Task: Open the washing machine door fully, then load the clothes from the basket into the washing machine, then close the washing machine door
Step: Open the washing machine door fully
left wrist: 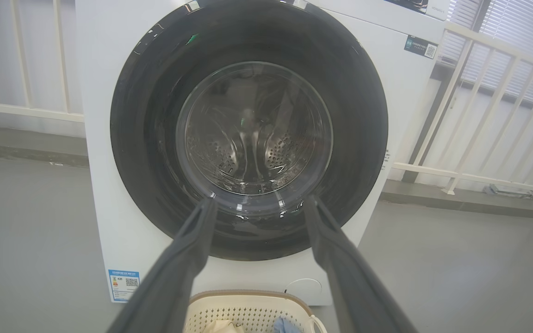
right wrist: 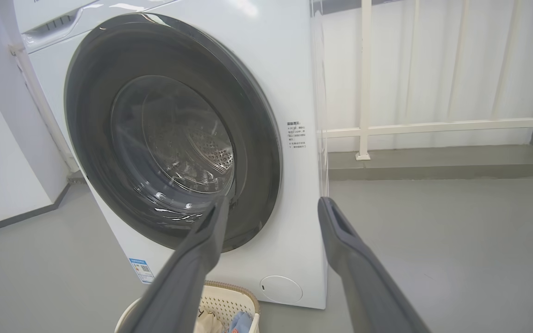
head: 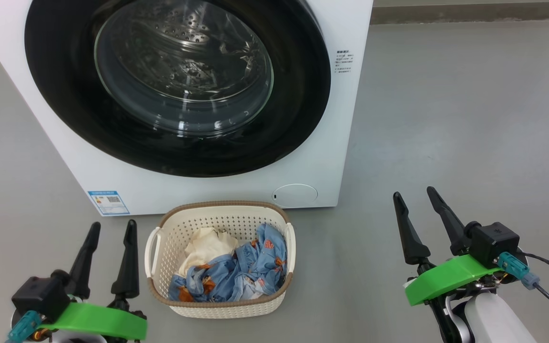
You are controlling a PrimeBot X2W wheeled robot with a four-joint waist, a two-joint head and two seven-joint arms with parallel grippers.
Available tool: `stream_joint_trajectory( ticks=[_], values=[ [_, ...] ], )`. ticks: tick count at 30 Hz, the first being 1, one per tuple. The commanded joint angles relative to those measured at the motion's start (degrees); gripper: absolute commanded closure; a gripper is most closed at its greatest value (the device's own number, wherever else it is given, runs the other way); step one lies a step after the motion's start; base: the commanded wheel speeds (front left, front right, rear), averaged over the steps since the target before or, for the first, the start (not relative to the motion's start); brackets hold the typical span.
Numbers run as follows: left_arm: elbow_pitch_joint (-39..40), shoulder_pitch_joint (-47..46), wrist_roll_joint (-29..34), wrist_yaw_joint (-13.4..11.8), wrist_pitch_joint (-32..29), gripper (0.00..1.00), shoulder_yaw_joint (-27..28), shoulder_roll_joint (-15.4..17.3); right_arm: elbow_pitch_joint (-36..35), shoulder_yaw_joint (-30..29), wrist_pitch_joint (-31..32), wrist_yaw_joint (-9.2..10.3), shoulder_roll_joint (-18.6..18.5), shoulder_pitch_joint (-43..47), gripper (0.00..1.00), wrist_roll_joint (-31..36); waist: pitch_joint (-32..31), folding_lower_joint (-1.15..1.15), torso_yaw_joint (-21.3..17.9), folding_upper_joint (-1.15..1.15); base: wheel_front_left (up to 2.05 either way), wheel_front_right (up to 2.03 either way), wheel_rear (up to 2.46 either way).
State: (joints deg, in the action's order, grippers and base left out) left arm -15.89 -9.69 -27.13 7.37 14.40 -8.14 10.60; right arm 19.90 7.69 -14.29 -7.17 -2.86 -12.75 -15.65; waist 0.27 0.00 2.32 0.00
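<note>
Closed washing machine door (head: pixel 179 85), basket (head: pixel 222 206) holding clothes (head: pixel 236 271) before it, left hand (head: pixel 114 224), right hand (head: pixel 413 192), both splayed, empty

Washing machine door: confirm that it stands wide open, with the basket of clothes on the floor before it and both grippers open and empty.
Not confirmed. The washing machine door is shut, flat against the washing machine, as the head view shows. The rest holds: the basket of clothes sits on the floor before it, and the left gripper and right gripper are open and empty.
</note>
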Motion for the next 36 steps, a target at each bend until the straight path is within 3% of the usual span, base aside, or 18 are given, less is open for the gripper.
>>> stream_joint_trajectory(
  ticks=[1, 35, 36],
  values=[
    [1.36, -2.13, -0.21, 0.12, 0.6, 0.0, 2.09, 1.11, -1.22, 1.25, -0.71, -0.32, -0.02, -2.31, 0.0, -0.26, 0.04, 0.0, 0.04, 0.0, 0.0, 0.0, 0.0],
    [1.5, -2.07, 0.51, 0.12, 0.6, 0.0, 3.82, -0.09, -0.4, 0.22, -0.71, -0.32, -0.02, -3.93, 0.0, -0.91, 1.93, 0.0, 1.23, 0.0, 0.0, 0.0, 0.0],
    [1.66, -2.07, 0.49, 0.12, 0.6, 0.0, 3.8, -0.11, -0.3, 0.25, -0.71, -0.32, -0.07, -4.24, 0.16, -0.93, 2.03, 0.0, 1.3, 0.0, 0.0, 0.0, 0.0]
  ],
)
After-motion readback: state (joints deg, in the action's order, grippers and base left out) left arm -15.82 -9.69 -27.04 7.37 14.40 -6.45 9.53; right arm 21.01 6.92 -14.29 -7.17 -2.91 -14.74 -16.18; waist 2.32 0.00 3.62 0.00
